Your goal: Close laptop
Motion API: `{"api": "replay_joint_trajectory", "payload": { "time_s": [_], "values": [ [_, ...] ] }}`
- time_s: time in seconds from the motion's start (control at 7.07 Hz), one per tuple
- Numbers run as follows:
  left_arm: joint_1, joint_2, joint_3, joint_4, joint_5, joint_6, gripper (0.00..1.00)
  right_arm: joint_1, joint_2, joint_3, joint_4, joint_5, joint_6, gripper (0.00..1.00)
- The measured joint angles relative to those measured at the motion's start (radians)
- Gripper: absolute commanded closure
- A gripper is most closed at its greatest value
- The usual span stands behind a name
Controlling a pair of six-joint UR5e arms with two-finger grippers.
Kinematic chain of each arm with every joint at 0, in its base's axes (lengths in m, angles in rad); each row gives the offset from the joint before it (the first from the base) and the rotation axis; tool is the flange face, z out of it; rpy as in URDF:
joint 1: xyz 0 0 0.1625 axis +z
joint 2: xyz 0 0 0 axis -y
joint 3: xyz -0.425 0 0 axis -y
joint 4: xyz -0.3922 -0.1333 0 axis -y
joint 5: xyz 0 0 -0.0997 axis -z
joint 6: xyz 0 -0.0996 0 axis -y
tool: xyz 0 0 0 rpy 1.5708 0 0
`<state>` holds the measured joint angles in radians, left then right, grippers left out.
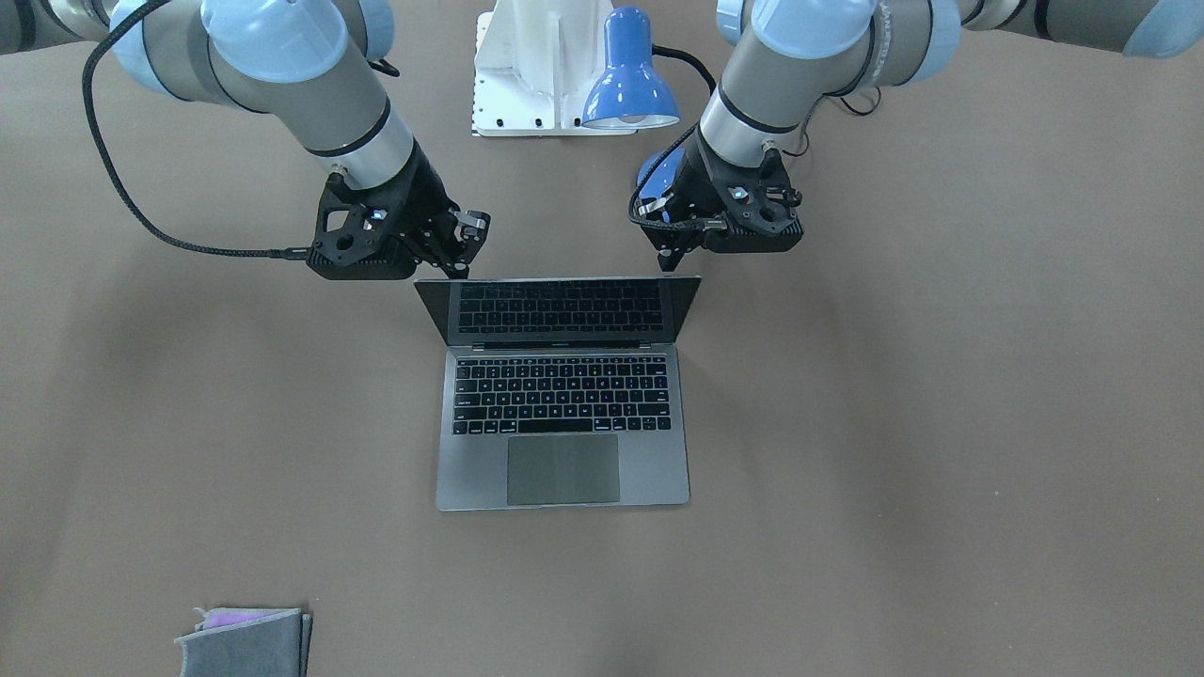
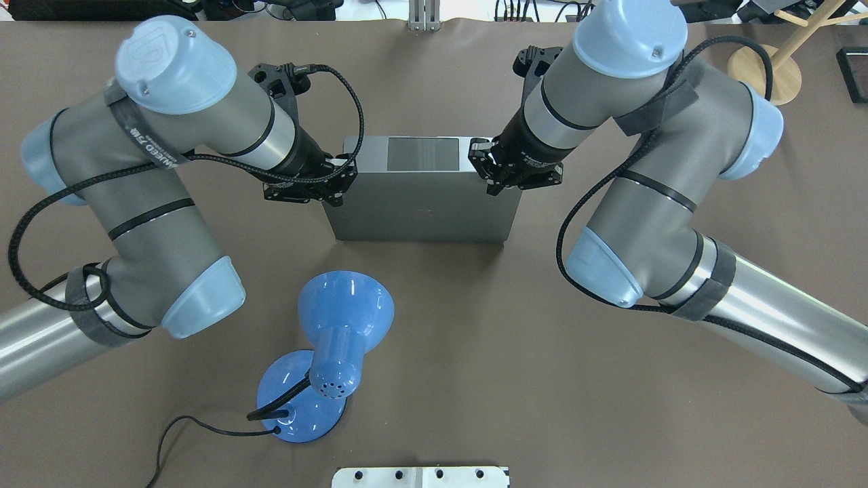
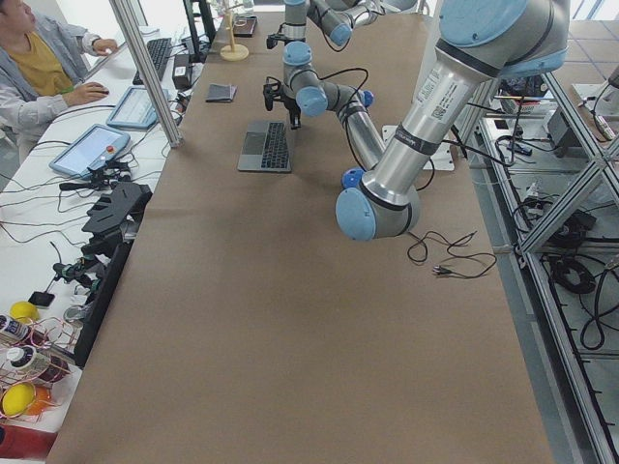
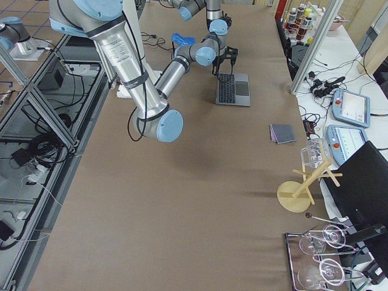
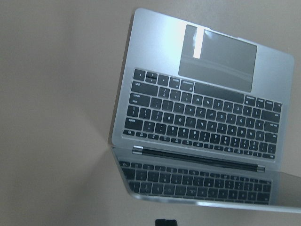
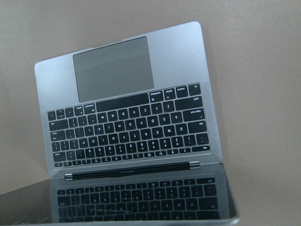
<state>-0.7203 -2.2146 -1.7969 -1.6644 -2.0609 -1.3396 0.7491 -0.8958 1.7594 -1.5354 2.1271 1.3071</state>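
Note:
The laptop [image 1: 564,470] is a slim grey one with black keys and stands open at mid-table. Its lid [image 2: 420,210] leans over the keyboard, and the dark screen mirrors the keys. My left gripper [image 1: 670,261] is just behind the lid's top corner on my left, and its fingers look shut and empty. My right gripper [image 1: 459,271] is just behind the other top corner and also looks shut and empty. Both wrist views look down on the keyboard and trackpad [image 5: 155,52] [image 6: 178,52]. The laptop also shows small in the side views [image 3: 266,147] [image 4: 233,90].
A blue desk lamp [image 2: 346,318] with a black cord stands between the laptop and my base [image 2: 420,476]. A folded grey cloth [image 1: 246,641] lies at the far table edge on my right. A wooden stand [image 2: 763,74] is at the far right corner.

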Motion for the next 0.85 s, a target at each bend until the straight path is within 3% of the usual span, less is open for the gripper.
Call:
{"api": "replay_joint_trajectory", "payload": {
  "time_s": [0.42, 0.85],
  "values": [
    [-0.044, -0.109, 0.22, -0.12, 0.01, 0.001, 1.0, 0.039, 0.056, -0.169, 0.119, 0.007, -0.001, 1.0],
    [-0.065, -0.186, 0.454, -0.284, 0.07, 0.005, 1.0, 0.071, 0.159, -0.416, 0.245, 0.01, -0.003, 1.0]
  ]
}}
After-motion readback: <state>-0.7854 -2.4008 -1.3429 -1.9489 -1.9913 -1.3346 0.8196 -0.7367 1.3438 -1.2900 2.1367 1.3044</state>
